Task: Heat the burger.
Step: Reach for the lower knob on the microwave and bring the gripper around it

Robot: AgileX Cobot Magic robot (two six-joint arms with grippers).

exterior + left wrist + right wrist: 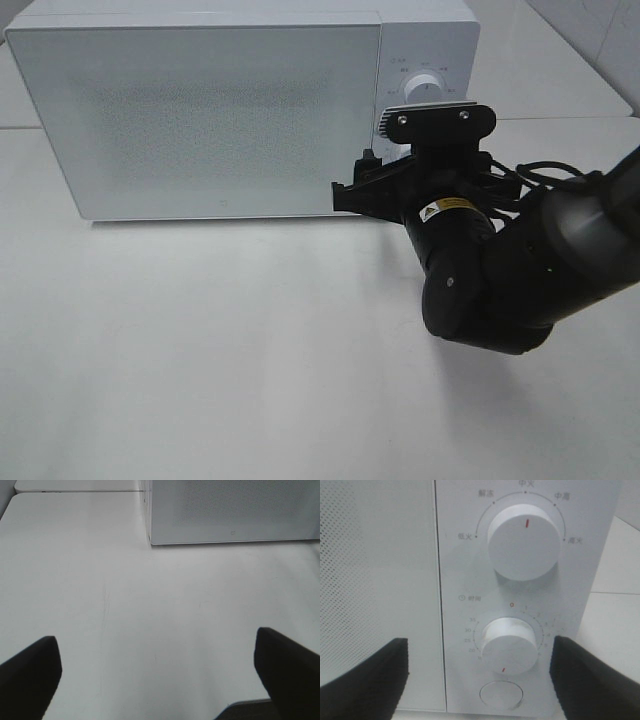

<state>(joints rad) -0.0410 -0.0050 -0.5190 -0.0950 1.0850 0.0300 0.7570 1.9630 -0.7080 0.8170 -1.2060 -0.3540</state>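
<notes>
- The right gripper (479, 652), jaws apart and clamping nothing, sits around the round white timer knob (509, 646) of the white box-shaped microwave (200, 110), probably to turn it.
- The left gripper (156, 642) hangs wide open, idle.
- The burger is not visible; perhaps it is behind the closed door (190, 120).

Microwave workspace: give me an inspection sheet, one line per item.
Surface: white table, bare in front of the microwave.
Job's things: burger not in any view; microwave door shut, inside hidden.
Clutter: nothing seen.
Grippers: right gripper at the control panel, fingers apart either side of the timer knob, not touching it; left gripper open above bare table.
Cables: black cables looped at the right arm's wrist.
Surroundings: another white tabletop beyond a seam, behind and beside the microwave.
</notes>
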